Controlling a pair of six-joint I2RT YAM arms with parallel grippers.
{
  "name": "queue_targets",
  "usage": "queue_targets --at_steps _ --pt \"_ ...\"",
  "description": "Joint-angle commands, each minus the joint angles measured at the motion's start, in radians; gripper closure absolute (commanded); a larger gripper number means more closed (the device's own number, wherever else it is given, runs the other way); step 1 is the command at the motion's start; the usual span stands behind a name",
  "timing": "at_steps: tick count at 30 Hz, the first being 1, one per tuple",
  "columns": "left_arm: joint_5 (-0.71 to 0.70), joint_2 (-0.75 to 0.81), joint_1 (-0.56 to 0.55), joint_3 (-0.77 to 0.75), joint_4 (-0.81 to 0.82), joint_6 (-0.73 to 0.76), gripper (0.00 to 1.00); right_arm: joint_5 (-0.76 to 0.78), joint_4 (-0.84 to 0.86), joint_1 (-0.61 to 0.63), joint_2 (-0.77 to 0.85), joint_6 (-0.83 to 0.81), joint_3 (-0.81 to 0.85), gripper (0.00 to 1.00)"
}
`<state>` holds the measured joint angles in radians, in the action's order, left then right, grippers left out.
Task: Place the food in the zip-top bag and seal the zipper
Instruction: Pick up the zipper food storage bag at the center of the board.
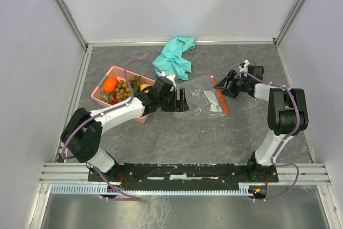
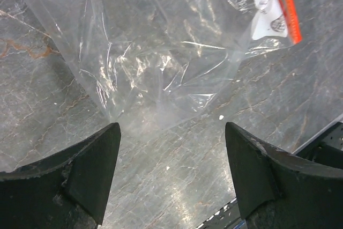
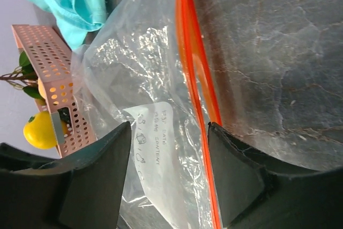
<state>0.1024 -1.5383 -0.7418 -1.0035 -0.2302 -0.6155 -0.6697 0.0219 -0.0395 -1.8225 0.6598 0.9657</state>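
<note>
The food lies in a pink basket [image 1: 102, 92] at the left: an orange fruit [image 1: 111, 84], brown berries [image 1: 123, 90] with green leaves, and a yellow fruit [image 3: 37, 130]. The clear zip-top bag [image 1: 205, 102] lies flat on the table, its red-orange zipper [image 1: 221, 99] along the right edge. My left gripper [image 1: 185, 100] is open at the bag's left edge, and the plastic [image 2: 161, 41] sits just ahead of its fingertips [image 2: 171, 132]. My right gripper [image 1: 222, 87] hangs open over the bag's mouth [image 3: 169, 127], with the zipper [image 3: 195, 68] beside its right finger [image 3: 241, 175].
A crumpled teal cloth [image 1: 176, 60] lies behind the bag near the back wall. The basket [image 3: 53, 79] stands just left of the bag. Walls close the table in on three sides. A metal rail [image 1: 182, 172] runs along the near edge.
</note>
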Motion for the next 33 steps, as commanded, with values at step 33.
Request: queue_targets --at_steps 33 --pt "-0.059 -0.171 -0.014 0.091 0.23 -0.017 0.2 -0.257 0.414 0.069 0.072 0.143 -0.177 0.73"
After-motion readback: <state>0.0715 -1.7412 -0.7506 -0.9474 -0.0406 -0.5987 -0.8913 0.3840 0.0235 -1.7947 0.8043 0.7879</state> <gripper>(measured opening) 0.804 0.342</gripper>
